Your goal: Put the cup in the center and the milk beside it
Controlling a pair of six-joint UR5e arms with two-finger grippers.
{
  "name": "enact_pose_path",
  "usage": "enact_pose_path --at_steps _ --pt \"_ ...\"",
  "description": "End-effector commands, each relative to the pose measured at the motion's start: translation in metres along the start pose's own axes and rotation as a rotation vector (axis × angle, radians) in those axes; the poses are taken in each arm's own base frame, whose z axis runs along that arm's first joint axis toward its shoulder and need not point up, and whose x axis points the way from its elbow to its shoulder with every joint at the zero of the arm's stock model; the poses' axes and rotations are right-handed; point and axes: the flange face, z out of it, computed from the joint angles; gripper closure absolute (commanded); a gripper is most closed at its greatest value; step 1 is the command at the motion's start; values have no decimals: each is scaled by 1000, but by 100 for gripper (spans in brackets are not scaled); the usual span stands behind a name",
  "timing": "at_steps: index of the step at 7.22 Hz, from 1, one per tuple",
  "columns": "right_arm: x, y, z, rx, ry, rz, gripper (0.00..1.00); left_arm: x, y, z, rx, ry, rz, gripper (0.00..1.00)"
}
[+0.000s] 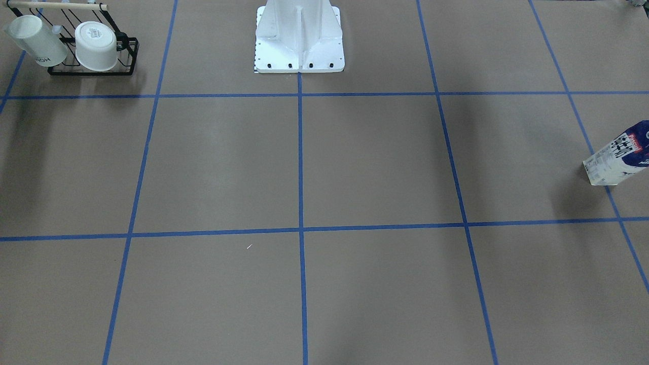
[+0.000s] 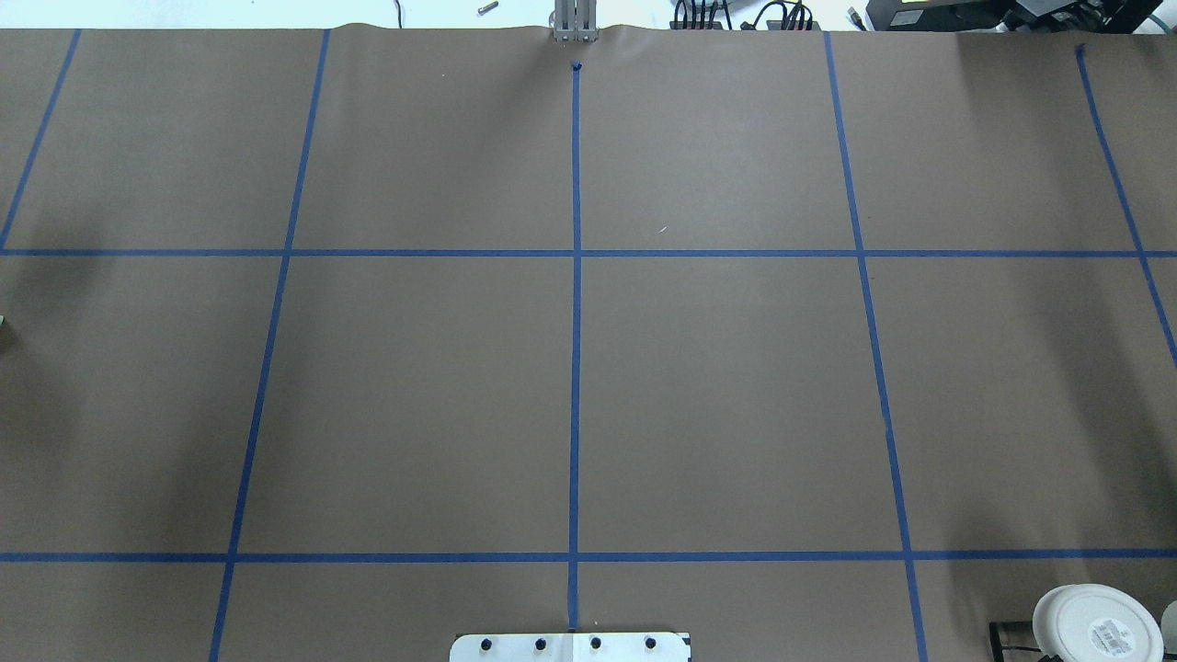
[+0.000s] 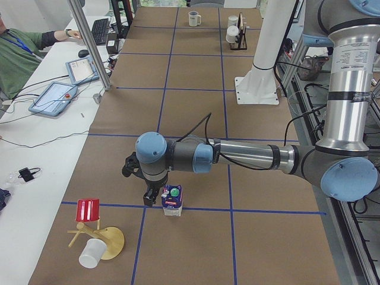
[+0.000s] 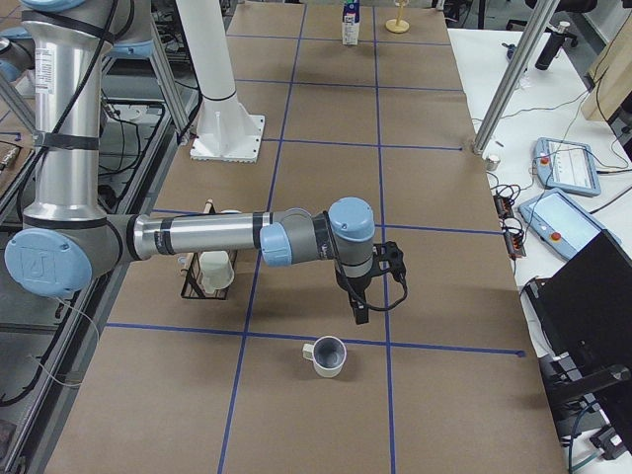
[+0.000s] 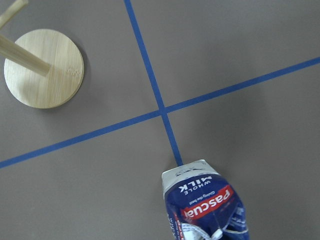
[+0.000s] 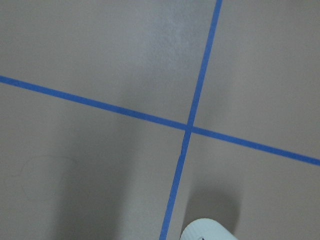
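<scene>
This is shaping up as a robotics lab. Brown paper is covering the long worktop (image 2: 736, 414), and blue tape (image 2: 576, 368) is gridding it straight through the center (image 2: 644, 405). A white pedestal (image 1: 299, 40) is sitting bolted at the edge. The left arm (image 3: 249, 157) and right arm (image 4: 207, 235), both silver and blue, are stretching low over the paper. An operator (image 3: 18, 59) is sitting at a side bench beside a keyboard (image 3: 100, 29) and what are probably touchscreen pendants (image 3: 53, 98). Cables (image 2: 736, 17) are trailing off the far end.
</scene>
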Motion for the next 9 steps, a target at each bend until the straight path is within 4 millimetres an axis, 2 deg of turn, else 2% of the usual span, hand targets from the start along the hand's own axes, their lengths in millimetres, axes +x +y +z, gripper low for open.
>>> enact_pose_path --at_steps 1,2,3,4,7,9 --pt "0 -9 -11 87 6 -49 0 5 -7 -13 81 -30 80 1" --pt "2 0 -9 83 -3 -42 0 7 -13 -16 111 -40 111 1" --pt "-2 1 -11 110 -30 -69 0 10 -19 -21 128 -46 129 1" --pt "2 9 -5 114 -43 -81 0 9 -18 -20 127 -43 114 1" --pt "35 56 40 25 -43 109 1 10 -20 -21 132 -39 64 1" --pt "26 60 57 -1 -24 124 6 12 -19 -22 134 -36 67 1"
